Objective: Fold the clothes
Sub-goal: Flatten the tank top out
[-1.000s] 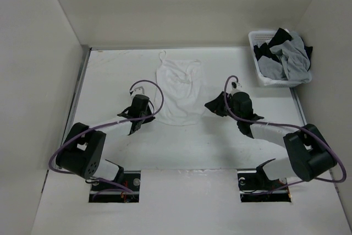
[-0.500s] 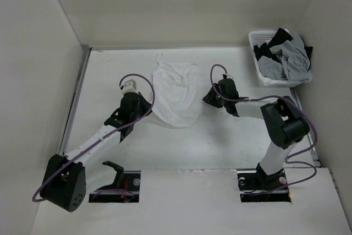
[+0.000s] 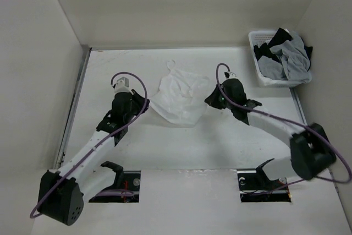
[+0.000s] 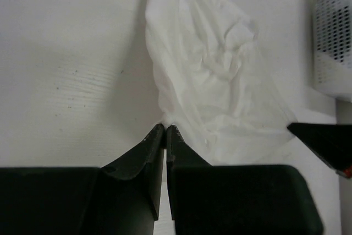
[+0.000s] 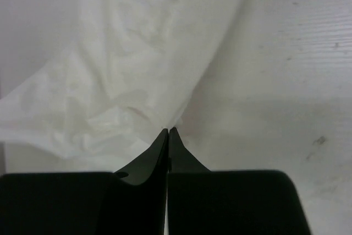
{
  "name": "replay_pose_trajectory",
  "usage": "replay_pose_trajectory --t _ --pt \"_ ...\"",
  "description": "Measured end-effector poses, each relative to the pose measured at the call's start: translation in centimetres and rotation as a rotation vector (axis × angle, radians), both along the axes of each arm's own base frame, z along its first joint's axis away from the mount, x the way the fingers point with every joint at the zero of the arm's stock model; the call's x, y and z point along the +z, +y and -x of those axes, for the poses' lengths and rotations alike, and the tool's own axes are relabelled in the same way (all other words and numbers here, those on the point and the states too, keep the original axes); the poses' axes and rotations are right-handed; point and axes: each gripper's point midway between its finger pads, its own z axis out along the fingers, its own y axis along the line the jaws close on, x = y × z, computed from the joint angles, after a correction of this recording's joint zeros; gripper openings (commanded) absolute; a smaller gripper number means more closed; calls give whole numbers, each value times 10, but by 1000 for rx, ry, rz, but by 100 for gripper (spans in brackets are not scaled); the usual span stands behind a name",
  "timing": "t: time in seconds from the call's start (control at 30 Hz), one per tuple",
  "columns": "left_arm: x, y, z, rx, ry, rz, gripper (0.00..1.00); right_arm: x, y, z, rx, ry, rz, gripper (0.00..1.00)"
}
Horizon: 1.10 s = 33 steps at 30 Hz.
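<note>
The clothes (image 3: pixel 179 96), a thin white garment, lie spread out between my two arms, the near part held up off the white table, with a strap loop pointing to the far side. My left gripper (image 3: pixel 146 104) is shut on its left edge. In the left wrist view the jaws (image 4: pixel 165 128) meet on a pinch of the white fabric (image 4: pixel 212 75). My right gripper (image 3: pixel 209 100) is shut on the right edge. In the right wrist view its closed tips (image 5: pixel 168 131) pinch the cloth (image 5: pixel 121 59). The fabric hangs in folds between both grips.
A white perforated basket (image 3: pixel 263 65) at the far right corner holds grey and black garments (image 3: pixel 286 56); it shows in the left wrist view as the basket (image 4: pixel 333 42). White walls enclose the table on the left, back and right.
The right gripper has shut on the garment's right edge. The left arm has risen with its edge. The garment is still spread out, its near part now lifted, and sits slightly rightward.
</note>
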Motion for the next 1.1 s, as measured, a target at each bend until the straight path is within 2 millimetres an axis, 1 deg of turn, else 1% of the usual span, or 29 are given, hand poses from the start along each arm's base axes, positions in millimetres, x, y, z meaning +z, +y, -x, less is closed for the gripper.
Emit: replay_pose_trajectory --t 0.03,0.07,0.13,0.17,0.23,0.27,0.3,0.33,0.37,0.43,0.53,0.6,0.63,0.67,0.7,0.73,0.77,0.83,0.87,0.9,0.93,0.97,1.0,1.03,1.1 --pt "12 1 1 3 -29 14 3 23 5 14 28 -38 -17 1" --pt "23 3 2 8 -56 26 3 50 12 29 63 -87 -40 2" --pt "50 12 3 32 -124 53 3 96 24 58 127 -178 -96 2" --pt "62 17 3 48 -156 63 3 113 28 73 156 -211 -120 3" --pt "78 26 4 74 -201 79 3 130 29 93 190 -233 -146 4" --pt "81 29 4 84 -211 82 3 132 28 98 195 -233 -149 4" --pt "82 31 5 89 -213 84 3 130 28 99 195 -227 -147 3" --pt "81 31 5 90 -210 84 3 122 28 96 190 -211 -136 3" --pt "80 31 5 89 -204 83 3 109 27 92 180 -182 -117 3" --pt "70 30 3 89 -173 74 3 71 24 79 155 -96 -60 3" --pt "51 31 4 92 -123 59 3 -3 18 57 111 70 35 3" --pt "37 33 4 99 -88 51 3 -45 11 46 84 175 81 2" --pt "31 34 5 103 -73 47 3 -61 9 37 69 217 94 2" --pt "24 36 5 108 -56 43 3 -72 7 27 55 243 101 2" --pt "17 37 5 113 -38 40 3 -77 8 14 41 258 92 2" --pt "12 38 6 118 -24 39 3 -75 9 -3 32 246 76 5" --pt "7 40 6 125 -11 38 3 -68 11 -20 18 217 61 9" --pt "1 44 6 141 8 42 3 -48 12 -48 -5 147 29 21" --pt "-1 46 6 149 13 46 3 -36 11 -58 -16 111 15 28" --pt "-2 47 6 154 16 50 3 -25 11 -65 -23 73 3 32" --pt "-2 47 5 156 16 55 3 -15 10 -68 -26 43 -4 34" --pt "-2 47 4 158 14 61 3 -8 9 -66 -24 18 -8 35" --pt "-2 46 3 158 12 65 3 -2 8 -59 -24 -2 -9 34" --pt "-2 46 2 158 11 69 3 0 6 -49 -19 -14 -8 31" --pt "-6 45 2 157 17 75 3 -4 4 -17 4 -16 2 19"
